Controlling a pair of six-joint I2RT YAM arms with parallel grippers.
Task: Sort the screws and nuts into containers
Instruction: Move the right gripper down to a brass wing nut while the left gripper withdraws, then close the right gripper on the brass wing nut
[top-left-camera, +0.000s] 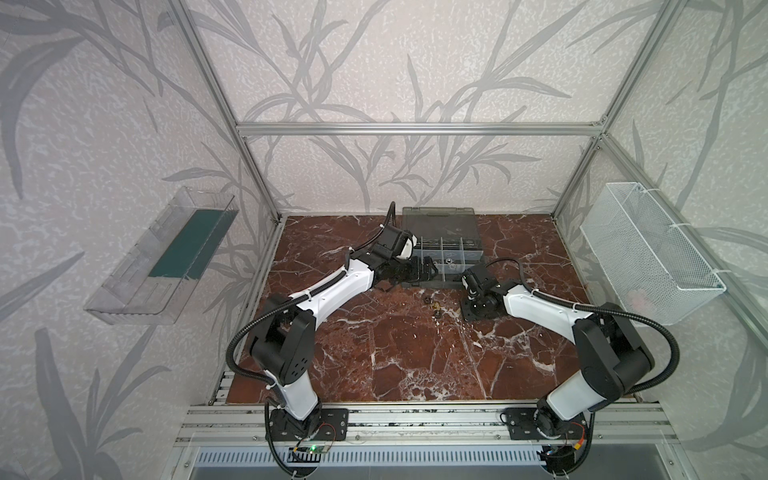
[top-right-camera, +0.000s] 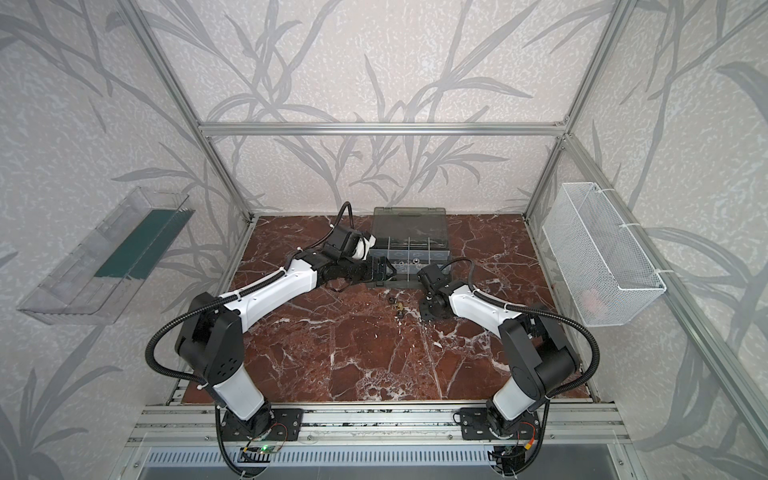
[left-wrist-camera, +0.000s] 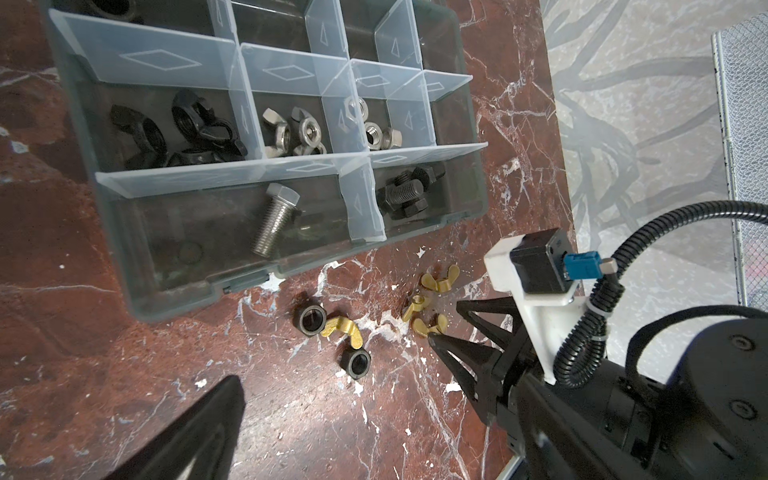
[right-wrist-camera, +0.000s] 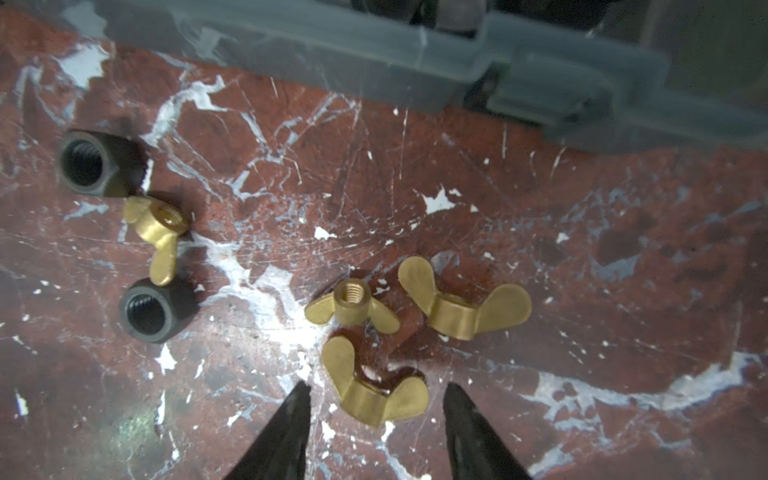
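right gripper (right-wrist-camera: 378, 387) is hovering open astride brass-yellow metal wing nut (right-wrist-camera: 357, 399), lower centre, on red marble table (right-wrist-camera: 582, 291) | nut probably light, rigid, slippery, calling for a pinch across its flat wings | left gripper (top-left-camera: 428, 270) is hanging wide open

Organiser case (left-wrist-camera: 178, 297): dark grey, lid raised, clear dividers.
Compartment contents, one kind each:
- black wing nuts (left-wrist-camera: 174, 129)
- silver wing nuts (left-wrist-camera: 291, 133)
- silver hex nuts (left-wrist-camera: 376, 133)
- single silver bolt (left-wrist-camera: 274, 220), lying flat
- black bolts (left-wrist-camera: 407, 195), piled

Loose on table (right-wrist-camera: 540, 208) near case front wall:
- two black hex nuts (right-wrist-camera: 89, 162)
- four brass wing nuts (right-wrist-camera: 465, 305), one between black pair, three clustered apart
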